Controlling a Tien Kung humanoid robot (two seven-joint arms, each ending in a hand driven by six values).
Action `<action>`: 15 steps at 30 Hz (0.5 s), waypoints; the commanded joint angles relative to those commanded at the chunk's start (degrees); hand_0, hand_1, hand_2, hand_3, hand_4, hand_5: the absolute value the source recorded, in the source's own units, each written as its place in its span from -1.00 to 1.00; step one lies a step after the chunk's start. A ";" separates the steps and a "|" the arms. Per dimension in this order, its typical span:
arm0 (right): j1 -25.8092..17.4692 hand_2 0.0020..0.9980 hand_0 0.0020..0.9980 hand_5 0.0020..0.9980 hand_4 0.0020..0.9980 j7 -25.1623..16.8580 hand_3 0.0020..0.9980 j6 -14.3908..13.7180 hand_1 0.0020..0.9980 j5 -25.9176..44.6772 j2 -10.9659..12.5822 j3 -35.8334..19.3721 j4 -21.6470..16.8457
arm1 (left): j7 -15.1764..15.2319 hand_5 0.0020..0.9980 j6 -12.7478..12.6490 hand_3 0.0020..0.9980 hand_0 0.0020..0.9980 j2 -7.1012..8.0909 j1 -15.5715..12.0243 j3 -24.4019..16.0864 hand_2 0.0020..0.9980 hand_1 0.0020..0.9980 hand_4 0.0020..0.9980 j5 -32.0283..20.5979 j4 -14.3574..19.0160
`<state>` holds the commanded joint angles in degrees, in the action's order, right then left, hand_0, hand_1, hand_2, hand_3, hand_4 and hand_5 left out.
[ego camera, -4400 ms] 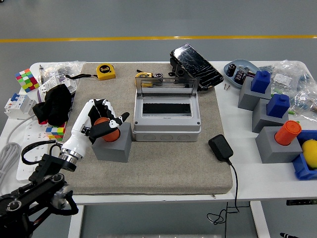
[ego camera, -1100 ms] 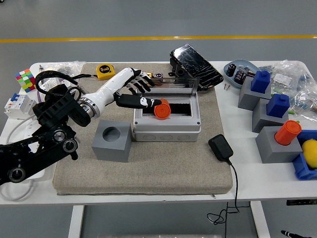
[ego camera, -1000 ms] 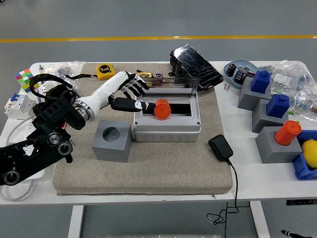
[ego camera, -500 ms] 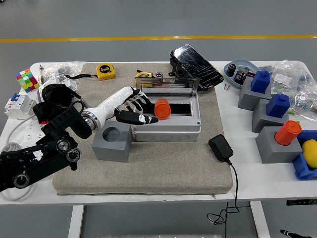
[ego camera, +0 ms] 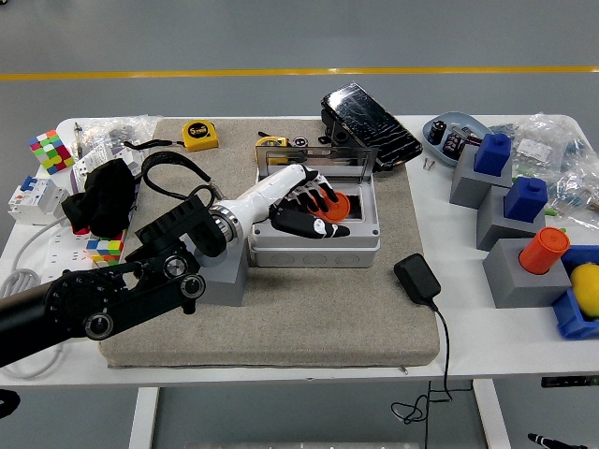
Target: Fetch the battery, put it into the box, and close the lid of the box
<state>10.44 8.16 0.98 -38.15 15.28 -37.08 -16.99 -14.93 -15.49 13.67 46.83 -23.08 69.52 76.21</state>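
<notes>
Placement step: your left hand (ego camera: 304,204), fingers loosely curled over the orange cylindrical battery (ego camera: 334,205), sits in the slot of the grey plastic box (ego camera: 316,238), grip indeterminate; next, clear the hand and swing the clear hinged lid (ego camera: 323,159) at 12 o'clock down.

Orange battery (ego camera: 337,203) lies in the open-lidded grey box (ego camera: 316,241).
</notes>
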 joint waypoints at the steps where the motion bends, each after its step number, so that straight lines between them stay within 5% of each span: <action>1: 0.02 0.37 0.34 -0.04 0.82 0.01 0.06 0.01 0.34 0.04 0.00 0.20 0.00 | 0.47 -0.28 -0.09 0.15 -0.15 -0.77 0.48 0.12 0.13 0.18 1.00 -0.84 -0.56; 9: 0.04 0.37 0.34 -0.04 0.82 0.02 0.06 0.04 0.34 0.38 -0.02 1.24 0.01 | 4.53 -0.28 -0.57 0.15 -0.11 -6.09 3.31 0.35 0.13 0.20 1.00 -6.85 -3.39; 15: -0.02 0.37 0.34 -0.04 0.82 0.01 0.06 0.01 0.34 0.34 0.00 0.89 -0.02 | 5.37 -0.28 -1.16 0.15 -0.11 -5.37 3.27 -1.45 0.13 0.20 1.00 -5.94 -1.29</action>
<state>10.42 8.17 0.99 -37.81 15.28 -36.19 -17.02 -9.57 -16.66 8.31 50.10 -24.53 63.58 74.91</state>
